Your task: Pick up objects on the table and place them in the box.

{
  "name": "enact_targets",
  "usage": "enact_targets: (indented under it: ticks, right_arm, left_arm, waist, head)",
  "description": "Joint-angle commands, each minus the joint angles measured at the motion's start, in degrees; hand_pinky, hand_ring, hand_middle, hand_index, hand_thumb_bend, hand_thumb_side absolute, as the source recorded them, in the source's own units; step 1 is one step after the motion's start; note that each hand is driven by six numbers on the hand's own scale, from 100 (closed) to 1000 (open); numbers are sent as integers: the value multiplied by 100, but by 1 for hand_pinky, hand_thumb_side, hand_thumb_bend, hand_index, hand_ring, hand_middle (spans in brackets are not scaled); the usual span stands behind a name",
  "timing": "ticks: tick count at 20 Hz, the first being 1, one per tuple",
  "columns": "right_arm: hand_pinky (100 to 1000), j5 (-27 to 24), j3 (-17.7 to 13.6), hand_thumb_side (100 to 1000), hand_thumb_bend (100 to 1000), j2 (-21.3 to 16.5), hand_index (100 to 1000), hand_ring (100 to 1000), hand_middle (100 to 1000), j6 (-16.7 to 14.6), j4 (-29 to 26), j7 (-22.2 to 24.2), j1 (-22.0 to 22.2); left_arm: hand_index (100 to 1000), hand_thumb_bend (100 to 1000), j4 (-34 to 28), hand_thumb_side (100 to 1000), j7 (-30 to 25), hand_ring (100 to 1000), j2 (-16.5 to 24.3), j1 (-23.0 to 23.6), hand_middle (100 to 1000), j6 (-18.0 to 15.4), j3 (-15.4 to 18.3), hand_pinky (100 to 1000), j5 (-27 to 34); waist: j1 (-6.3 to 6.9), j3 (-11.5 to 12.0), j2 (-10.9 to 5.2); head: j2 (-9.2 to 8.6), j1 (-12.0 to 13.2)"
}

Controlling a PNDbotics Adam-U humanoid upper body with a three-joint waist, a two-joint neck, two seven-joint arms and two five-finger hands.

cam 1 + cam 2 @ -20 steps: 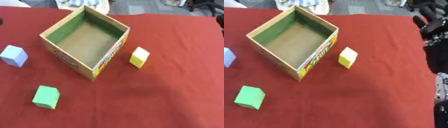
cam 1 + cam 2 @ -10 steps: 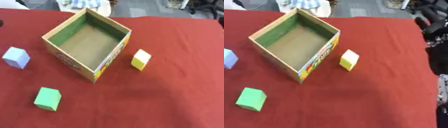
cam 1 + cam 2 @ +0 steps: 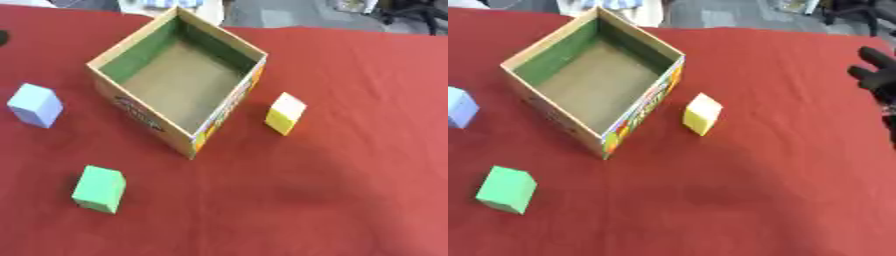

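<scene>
Only the right eye view catches the right hand (image 3: 878,75) at the bench (image 3: 350,150) edge, fingers unreadable, well apart from box (image 3: 175,90) and yellow block (image 3: 285,113).

green-lined box (image 3: 179,82), yellow block (image 3: 285,113), red table (image 3: 350,150)

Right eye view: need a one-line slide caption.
Empty open box on red table, yellow, green and blue blocks outside it, right hand at right edge.
</scene>
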Motion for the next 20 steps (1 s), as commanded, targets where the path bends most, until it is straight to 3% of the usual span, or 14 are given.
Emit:
enact_targets:
  ticks: [1, 5, 8, 16, 17, 18, 20]
  right_arm:
    - [926, 343, -42, 419, 100, -645, 936, 1000, 720, -1593, -113, 1352, 135]
    - [906, 763, -77, 263, 100, -1213, 935, 1000, 744, -1600, -113, 1039, 282]
    - [899, 1318, -31, 207, 100, -1613, 937, 1000, 760, -1600, -113, 592, 302]
    - [918, 3163, 516, 208, 100, -2443, 963, 1000, 792, -1600, 278, -864, -149]
    - [925, 3335, 604, 176, 100, -2518, 970, 1000, 800, -1600, 365, -984, -258]
    - [932, 3498, 692, 231, 100, -2587, 977, 1000, 810, -1600, 458, -1070, -359]
    - [943, 3826, 871, 260, 100, -2721, 985, 1000, 821, -1600, 683, -1172, -549]
  left_arm:
    - [831, 100, -86, 577, 20, 854, 158, -8, 775, -11, 42, 854, -51]
    - [831, 100, -86, 577, 18, 855, 178, 27, 776, -4, 32, 854, -100]
    - [831, 100, -86, 577, 41, 854, 179, 31, 776, 0, 41, 854, -109]
    - [831, 100, -86, 577, 26, 854, 188, 0, 776, 8, 10, 854, -89]
    - [831, 100, -86, 577, 20, 855, 186, -9, 776, 10, 4, 854, -76]
    - [832, 100, -86, 577, 11, 855, 186, -12, 776, 11, -2, 854, -67]
    - [832, 100, -86, 576, -20, 855, 187, -7, 777, 14, -20, 855, -64]
  waist:
    - [-84, -19, -56]
    - [-115, -48, -55]
    - [-130, -48, -59]
    - [-130, -77, -63]
    - [-127, -70, -63]
    - [-125, -67, -64]
    - [-124, -62, -65]
  head:
    - [54, 40]
    - [54, 71]
    - [33, 80]
    - [-37, -13]
    - [-49, -35]
    - [-56, -49]
    - [-70, -69]
